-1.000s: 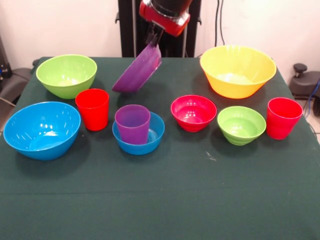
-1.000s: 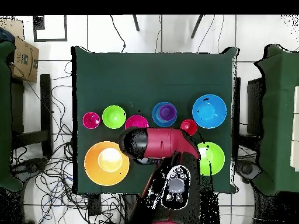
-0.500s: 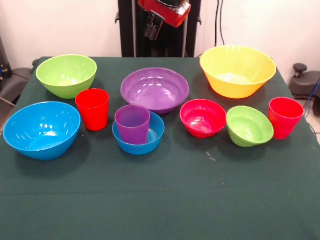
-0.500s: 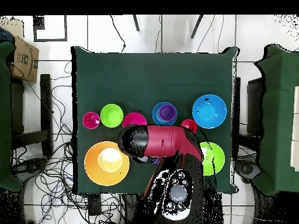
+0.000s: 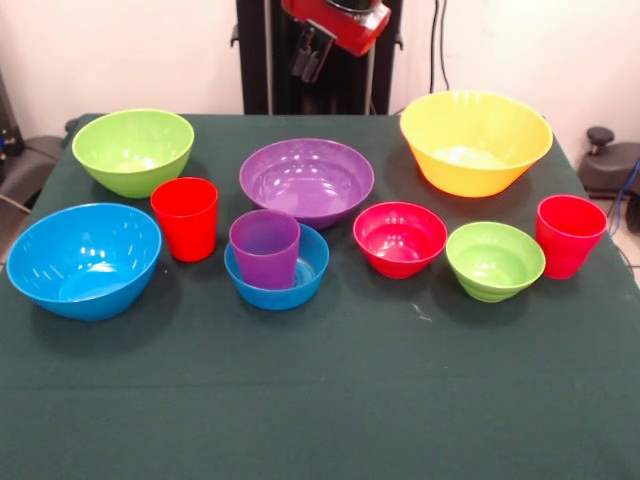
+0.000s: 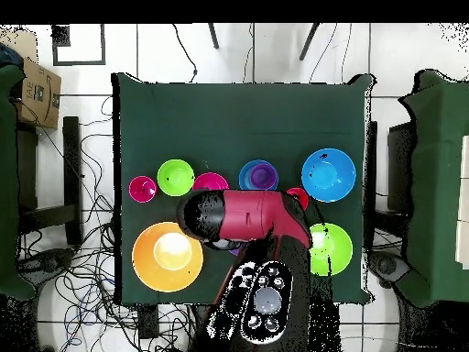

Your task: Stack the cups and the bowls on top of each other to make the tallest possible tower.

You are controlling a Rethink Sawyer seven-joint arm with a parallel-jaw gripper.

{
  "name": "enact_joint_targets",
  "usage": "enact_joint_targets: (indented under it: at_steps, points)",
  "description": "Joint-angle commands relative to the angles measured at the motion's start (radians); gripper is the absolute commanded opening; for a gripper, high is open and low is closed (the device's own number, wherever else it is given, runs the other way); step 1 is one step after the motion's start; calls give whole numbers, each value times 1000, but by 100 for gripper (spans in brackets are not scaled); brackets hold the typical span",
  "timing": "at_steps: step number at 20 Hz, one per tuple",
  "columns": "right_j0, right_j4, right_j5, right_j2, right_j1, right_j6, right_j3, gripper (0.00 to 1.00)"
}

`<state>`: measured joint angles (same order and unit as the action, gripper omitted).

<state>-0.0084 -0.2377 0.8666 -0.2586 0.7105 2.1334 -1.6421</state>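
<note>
**Bowls and cups sit mouth-up on the table, gripper raised at the far edge**

From the front we see the gripper point(image 5: 312, 62) at 12 o'clock, hanging below the red wrist against the black pedestal. Its dark fingers hold nothing, but we cannot tell whether they are spread or closed.

Every vessel stands upright with its opening to the ceiling, long axis vertical. The large purple bowl point(image 5: 307, 181) rests on the green table point(image 5: 330, 400) just past centre. At 2 o'clock from it sits the yellow bowl point(image 5: 475, 141), at 10 o'clock the large lime bowl point(image 5: 133, 150). The large blue bowl point(image 5: 84, 258) lies at 9 o'clock of the scene, with a red cup point(image 5: 185, 217) just beside it. The purple cup point(image 5: 265, 247) stands inside the small blue bowl point(image 5: 277, 268), the only stack here. To its 3 o'clock come the red-pink bowl point(image 5: 400, 238), the small lime bowl point(image 5: 495, 260) and a second red cup point(image 5: 570, 235), these last two touching or nearly so.

From overhead, the red arm point(image 6: 243, 218) crosses the middle and hides the large purple bowl almost wholly; the gripper does not show here. The red cup near the big blue bowl peeks out only as a sliver. This view does show the purple cup centred in the small blue bowl point(image 6: 247, 176), and the row running from 9 to 3 o'clock.
</note>
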Motion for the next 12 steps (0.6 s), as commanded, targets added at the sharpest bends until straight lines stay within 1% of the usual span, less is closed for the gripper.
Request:
enact_joint_targets:
  at_steps: [1, 3, 4, 8, 11, 12]
  points:
    - [46, -6, 67, 21, -152, 178, 125, 0]
    - [37, 18, 18, 32, -166, 180, 108, 0]
    - [33, 26, -32, 36, -180, 193, 97, 0]
    - [34, 53, -141, 36, -204, 242, 60, 0]
    - [35, 71, -168, 34, -201, 245, 38, 0]
    - [37, 71, -194, 32, -204, 248, 32, 0]
